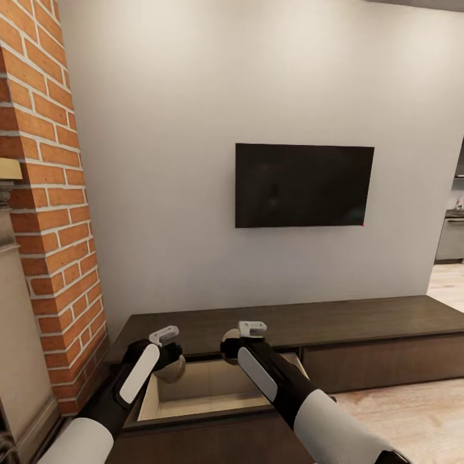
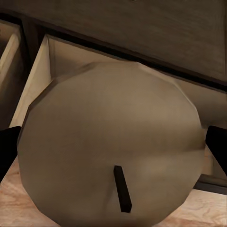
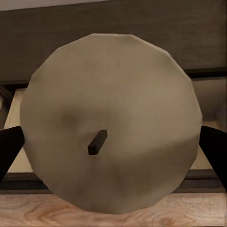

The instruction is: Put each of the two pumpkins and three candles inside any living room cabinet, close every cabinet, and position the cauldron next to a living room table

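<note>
Two candles are being carried: the left gripper (image 2: 113,151) is clamping one candle (image 2: 111,146), the right gripper (image 3: 111,146) another candle (image 3: 111,123). Just below both, the cabinet's (image 1: 361,322) open drawer (image 1: 212,386) is waiting; releasing them inside comes next.

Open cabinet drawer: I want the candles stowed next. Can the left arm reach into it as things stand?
Probably yes: the left gripper, shut on a candle, hangs over the drawer, nothing between.
</note>
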### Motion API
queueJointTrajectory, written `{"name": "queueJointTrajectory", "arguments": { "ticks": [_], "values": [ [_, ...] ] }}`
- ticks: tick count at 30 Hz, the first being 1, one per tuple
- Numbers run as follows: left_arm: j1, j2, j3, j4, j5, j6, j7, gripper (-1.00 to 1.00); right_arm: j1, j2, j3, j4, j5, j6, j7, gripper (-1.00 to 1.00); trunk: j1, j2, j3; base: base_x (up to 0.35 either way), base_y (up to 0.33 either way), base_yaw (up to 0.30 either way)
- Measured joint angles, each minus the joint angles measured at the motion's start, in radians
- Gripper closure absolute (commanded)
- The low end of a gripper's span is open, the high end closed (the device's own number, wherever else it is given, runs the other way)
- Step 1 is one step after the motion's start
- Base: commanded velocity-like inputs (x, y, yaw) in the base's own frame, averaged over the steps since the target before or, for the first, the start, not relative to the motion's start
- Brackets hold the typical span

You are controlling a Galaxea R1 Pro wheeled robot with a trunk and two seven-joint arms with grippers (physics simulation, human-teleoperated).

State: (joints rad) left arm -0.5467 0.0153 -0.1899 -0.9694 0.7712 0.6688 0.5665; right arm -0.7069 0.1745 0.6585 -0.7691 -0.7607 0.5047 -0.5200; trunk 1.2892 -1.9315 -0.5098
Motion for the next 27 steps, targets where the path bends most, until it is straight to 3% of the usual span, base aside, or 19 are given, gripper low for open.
{"name": "queueJointTrajectory", "arguments": {
  "ticks": [11,27],
  "values": [
    [0.0,0.0,-0.011,-0.001,0.0,-0.051,-0.001,1.0,-0.011,0.0,0.036,0.03,-0.006,-0.019,0.001,1.0,0.0,0.0,0.0,0.0,0.0,0.0],
    [0.0,0.003,-0.011,-0.037,0.008,-0.039,0.003,1.0,-0.012,0.0,0.038,-0.009,-0.007,-0.007,0.015,1.0,0.057,-0.105,-0.047,0.0,0.0,0.0]
  ]
}}
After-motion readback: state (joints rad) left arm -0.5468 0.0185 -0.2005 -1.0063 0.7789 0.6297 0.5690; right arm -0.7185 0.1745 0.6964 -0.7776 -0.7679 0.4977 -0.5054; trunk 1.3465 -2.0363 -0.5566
